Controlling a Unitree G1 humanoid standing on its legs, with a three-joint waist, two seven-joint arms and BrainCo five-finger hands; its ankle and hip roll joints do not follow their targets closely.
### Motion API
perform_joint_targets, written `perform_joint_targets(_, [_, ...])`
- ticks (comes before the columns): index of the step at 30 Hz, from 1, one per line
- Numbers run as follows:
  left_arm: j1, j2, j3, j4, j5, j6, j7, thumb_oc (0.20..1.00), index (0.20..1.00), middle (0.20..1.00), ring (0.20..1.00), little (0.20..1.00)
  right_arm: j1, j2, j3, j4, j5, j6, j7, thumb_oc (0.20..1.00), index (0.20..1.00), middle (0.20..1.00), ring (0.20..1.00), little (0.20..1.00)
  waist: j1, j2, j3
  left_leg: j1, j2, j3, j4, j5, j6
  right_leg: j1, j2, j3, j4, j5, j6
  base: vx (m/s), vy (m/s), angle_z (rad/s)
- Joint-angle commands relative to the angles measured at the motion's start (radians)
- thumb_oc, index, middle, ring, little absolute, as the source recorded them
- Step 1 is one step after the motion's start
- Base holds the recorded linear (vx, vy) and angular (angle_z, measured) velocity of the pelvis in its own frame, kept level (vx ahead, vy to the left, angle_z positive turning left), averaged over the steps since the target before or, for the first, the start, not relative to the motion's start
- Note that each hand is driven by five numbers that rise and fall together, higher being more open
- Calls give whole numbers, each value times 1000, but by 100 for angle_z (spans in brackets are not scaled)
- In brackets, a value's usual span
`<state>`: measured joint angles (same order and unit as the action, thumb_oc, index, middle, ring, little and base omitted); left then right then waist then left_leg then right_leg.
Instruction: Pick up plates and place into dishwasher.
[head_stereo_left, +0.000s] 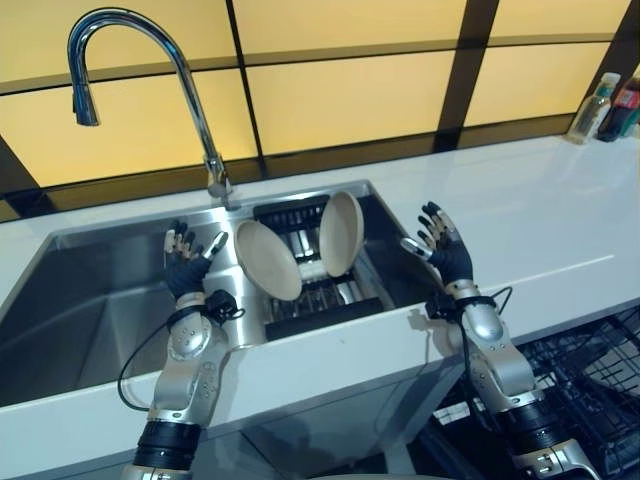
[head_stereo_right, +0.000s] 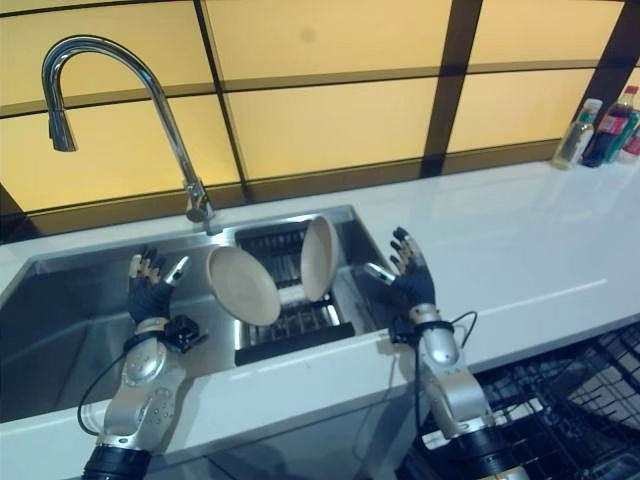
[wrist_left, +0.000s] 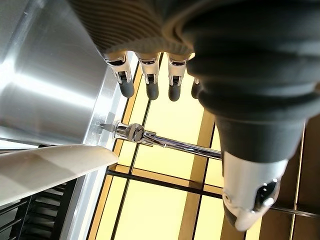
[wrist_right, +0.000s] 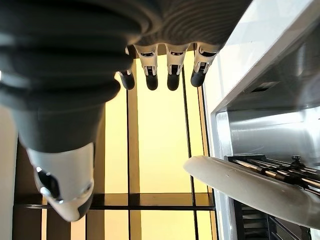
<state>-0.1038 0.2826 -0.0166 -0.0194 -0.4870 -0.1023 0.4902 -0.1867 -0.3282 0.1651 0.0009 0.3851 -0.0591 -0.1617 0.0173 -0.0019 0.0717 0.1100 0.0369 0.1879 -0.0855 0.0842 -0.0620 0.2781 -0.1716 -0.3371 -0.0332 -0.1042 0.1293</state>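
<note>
Left hand (head_stereo_left: 186, 272) and right hand (head_stereo_left: 447, 255) are hovering with fingers relaxed, grasping nothing, one on each side of the dark slatted drying rack (head_stereo_left: 318, 305). Stainless steel sink (head_stereo_left: 90, 320) is holding that rack on its right. Black wire dishwasher basket (head_stereo_left: 585, 385) is sitting well to the rack's lower right, apparently unloaded. Two beige round plates, left one (head_stereo_left: 268, 260) and right one (head_stereo_left: 341, 233), are standing tilted in the rack. Judging: nothing moved yet, both plates left to do.
</note>
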Motion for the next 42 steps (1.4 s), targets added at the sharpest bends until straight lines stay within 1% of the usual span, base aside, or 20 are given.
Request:
perform_joint_targets(1, [-41, 39, 19, 4, -9, -30, -24, 1000, 1000, 1000, 1000, 1000, 9, -12, -52, -51, 9, -64, -3, 1000, 1000, 1000, 1000, 1000, 36, 7, -34, 48, 63, -30, 61, -155, 3, -115, 9, 18, 16, 43, -35, 0, 0, 0])
perform_joint_targets(6, [-33, 40, 22, 0, 20, -44, -34, 1000, 1000, 1000, 1000, 1000, 9, -10, -47, -47, 8, -70, -9, 1000, 1000, 1000, 1000, 1000, 39, 9, -34, 46, 63, -33, 61, -155, 2, -117, 10, 19, 18, 42, -36, 0, 0, 0])
perform_joint_targets(11, [-36, 47, 24, 2, 64, -40, -37, 1000, 1000, 1000, 1000, 1000, 12, -14, -48, -45, 15, -70, -5, 1000, 1000, 1000, 1000, 1000, 38, 10, -34, 44, 64, -34, 62, -154, 1, -117, 11, 20, 18, 41, -37, 0, 0, 0])
perform_joint_targets(12, [-35, 58, 24, 3, 127, -32, -45, 1000, 1000, 1000, 1000, 1000, 11, -16, -49, -46, 16, -67, -5, 1000, 1000, 1000, 1000, 1000, 38, 12, -35, 45, 64, -33, 62, -154, 0, -117, 12, 19, 18, 40, -37, 0, 0, 0])
perform_joint_targets(15, [-39, 88, 23, 15, 204, -17, -55, 1000, 1000, 1000, 1000, 1000, 13, -27, -49, -43, 23, -72, -6, 1000, 1000, 1000, 1000, 1000, 37, 15, -37, 45, 65, -31, 61, -151, -2, -117, 14, 21, 16, 40, -38, 0, 0, 0])
perform_joint_targets(16, [-39, 90, 23, 17, 208, -15, -55, 1000, 1000, 1000, 1000, 1000, 13, -27, -49, -43, 23, -72, -6, 1000, 1000, 1000, 1000, 1000, 36, 15, -37, 45, 65, -31, 61, -151, -2, -117, 14, 21, 16, 40, -38, 0, 0, 0])
perform_joint_targets(19, [-44, 129, 44, 41, 246, -4, -54, 1000, 1000, 1000, 1000, 1000, 13, -39, -58, -37, 35, -71, 1, 1000, 1000, 1000, 1000, 1000, 33, 20, -41, 46, 66, -30, 58, -148, -4, -118, 16, 24, 15, 40, -39, 0, 0, 0])
perform_joint_targets(22, [-49, 160, 68, 66, 242, 9, -80, 1000, 1000, 1000, 1000, 1000, 13, -46, -59, -36, 33, -66, 5, 1000, 1000, 1000, 1000, 1000, 31, 25, -45, 42, 66, -30, 60, -145, -6, -121, 16, 26, 14, 40, -40, 0, 0, 0])
perform_joint_targets(23, [-50, 170, 71, 72, 261, 6, -80, 1000, 1000, 1000, 1000, 1000, 14, -50, -57, -36, 34, -65, 4, 1000, 1000, 1000, 1000, 1000, 30, 27, -46, 41, 65, -30, 62, -145, -7, -122, 16, 27, 14, 40, -41, 0, 0, 0])
perform_joint_targets(26, [-55, 202, 74, 96, 368, -2, -72, 1000, 1000, 1000, 1000, 1000, 12, -59, -56, -34, 39, -66, 9, 1000, 1000, 1000, 1000, 1000, 29, 30, -47, 39, 65, -27, 64, -144, -9, -122, 15, 27, 15, 39, -41, 1, 23, 0])
perform_joint_targets(27, [-59, 221, 73, 109, 419, 0, -65, 1000, 1000, 1000, 1000, 1000, 11, -64, -56, -30, 41, -69, 13, 1000, 1000, 1000, 1000, 1000, 27, 32, -47, 39, 64, -26, 63, -143, -9, -123, 14, 27, 16, 39, -41, 5, 32, 0])
perform_joint_targets(29, [-66, 255, 72, 140, 473, -1, -60, 1000, 1000, 1000, 1000, 1000, 9, -74, -54, -28, 47, -69, 14, 1000, 1000, 1000, 1000, 1000, 24, 34, -50, 39, 61, -24, 61, -143, -9, -125, 12, 28, 17, 39, -40, 11, 42, 0])
perform_joint_targets(31, [-73, 295, 69, 186, 554, -26, -40, 1000, 1000, 1000, 1000, 1000, 9, -86, -56, -24, 56, -68, 18, 1000, 1000, 1000, 1000, 1000, 21, 37, -52, 39, 58, -21, 60, -143, -8, -127, 10, 30, 16, 40, -39, 20, 50, 0])
perform_joint_targets(34, [-79, 349, 68, 222, 619, -37, -39, 1000, 1000, 1000, 1000, 1000, 15, -101, -61, -19, 66, -64, 23, 1000, 1000, 1000, 1000, 1000, 15, 43, -55, 39, 53, -15, 57, -143, -7, -129, 7, 33, 13, 43, -36, 29, 55, 0])
perform_joint_targets(36, [-78, 377, 67, 242, 691, -54, -25, 1000, 1000, 1000, 1000, 1000, 22, -107, -63, -16, 67, -65, 28, 1000, 1000, 1000, 1000, 1000, 10, 47, -57, 39, 50, -11, 55, -142, -6, -132, 5, 37, 11, 46, -34, 37, 62, 0])
perform_joint_targets(38, [-73, 418, 62, 260, 812, -77, 14, 1000, 1000, 1000, 1000, 1000, 32, -116, -68, -17, 70, -66, 34, 1000, 1000, 1000, 1000, 1000, 6, 50, -58, 38, 48, -6, 54, -142, -4, -134, 2, 40, 9, 49, -31, 43, 62, 0])
perform_joint_targets(39, [-72, 441, 58, 269, 896, -90, 44, 1000, 1000, 1000, 1000, 1000, 36, -120, -68, -17, 71, -68, 35, 1000, 1000, 1000, 1000, 1000, 4, 51, -59, 38, 47, -3, 52, -142, -4, -135, 1, 41, 7, 51, -29, 47, 62, 0])
perform_joint_targets(40, [-70, 484, 50, 283, 981, -110, 71, 1000, 1000, 1000, 1000, 1000, 41, -127, -70, -16, 75, -68, 39, 1000, 1000, 1000, 1000, 1000, 0, 53, -60, 39, 45, 2, 50, -142, -3, -137, 0, 44, 5, 54, -27, 50, 65, -1])
perform_joint_targets(42, [-61, 555, 34, 295, 1077, -124, 105, 1000, 1000, 1000, 1000, 1000, 54, -147, -76, -19, 90, -71, 49, 1000, 1000, 1000, 1000, 1000, -5, 56, -60, 37, 42, 9, 47, -142, -2, -141, -2, 46, 1, 58, -23, 48, 66, -1])
